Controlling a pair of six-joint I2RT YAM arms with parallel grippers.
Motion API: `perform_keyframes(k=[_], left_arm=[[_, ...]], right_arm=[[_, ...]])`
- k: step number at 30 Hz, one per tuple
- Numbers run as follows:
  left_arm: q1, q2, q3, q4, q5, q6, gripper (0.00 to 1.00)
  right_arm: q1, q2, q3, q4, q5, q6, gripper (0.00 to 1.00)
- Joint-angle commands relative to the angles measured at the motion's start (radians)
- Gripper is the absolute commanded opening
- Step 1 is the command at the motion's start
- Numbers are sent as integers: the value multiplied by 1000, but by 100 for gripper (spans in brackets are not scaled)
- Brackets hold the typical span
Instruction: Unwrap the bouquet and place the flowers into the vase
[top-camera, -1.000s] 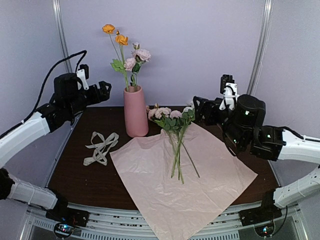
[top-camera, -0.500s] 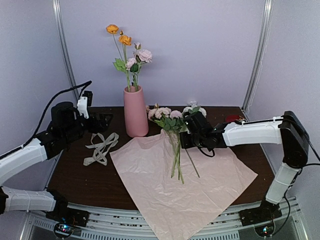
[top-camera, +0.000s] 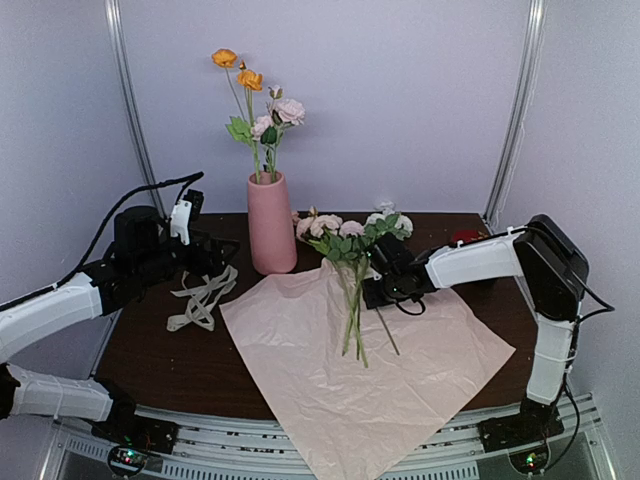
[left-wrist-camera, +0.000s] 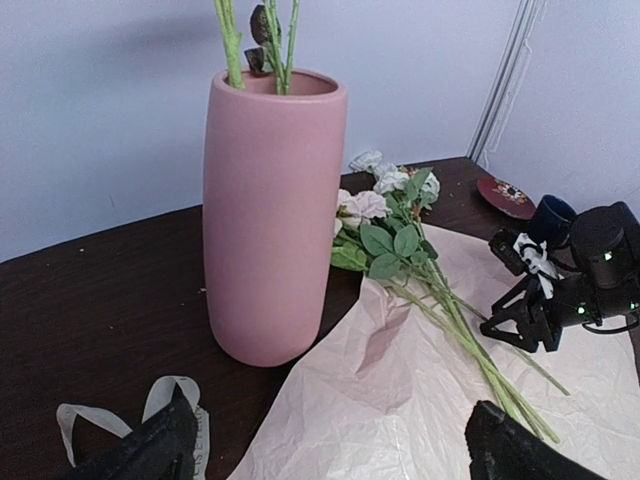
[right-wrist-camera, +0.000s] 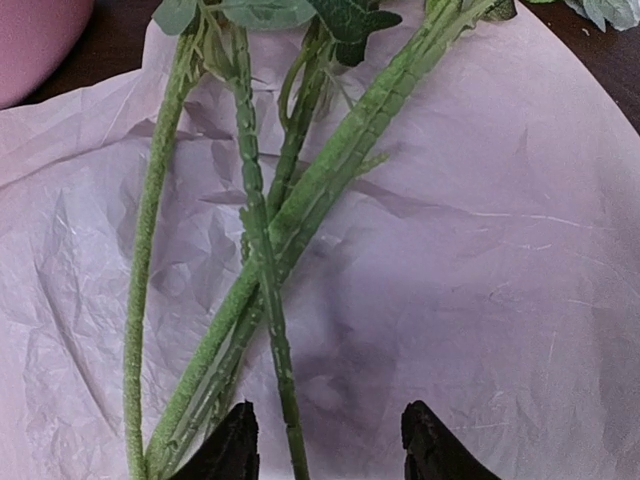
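Pink vase, overhead view: the vase (top-camera: 271, 225) stands upright at the back of the dark table (top-camera: 150, 340), with orange and pink blooms on stems in its mouth.
Flowers, overhead view: the loose flowers (top-camera: 352, 270) lie on the spread pink paper (top-camera: 370, 380), heads towards the vase and just beside its base, stems pointing to the near edge.
Ribbon, overhead view: the cream ribbon (top-camera: 203, 295) lies untied on the table, left of the paper.
Left gripper, overhead view: the left gripper (top-camera: 215, 250) hangs well above the table between ribbon and vase, touching neither.
Right gripper, overhead view: the right gripper (top-camera: 368, 290) is down at the stems from the right side.
Left wrist view: both fingers sit at the bottom corners, spread wide with nothing between them. The vase (left-wrist-camera: 270, 210) fills the frame ahead, and the flowers (left-wrist-camera: 400, 245) rest to its right on the paper. A dark blue cup (left-wrist-camera: 550, 212) and a red dish (left-wrist-camera: 505, 190) stand beyond.
Right wrist view: the fingers (right-wrist-camera: 232, 450) stand parted above the paper, with one green stem running between them and the others just to the left. No pinch on any stem shows.
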Motion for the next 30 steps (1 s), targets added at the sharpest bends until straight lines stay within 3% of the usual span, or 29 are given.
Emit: perform_keyframes(k=[1,20,30], left_arm=[[6,-2,12,39,21,12,97],[5,-5,16,38,8,4,96],[5,-77,-10,76,-15,4,96]], right_arm=[[-8,23,18,-8,-20,-14,43],[-10,-42,-51,52,-41,10,0],[-8,-261,-76,18,53,67,0]])
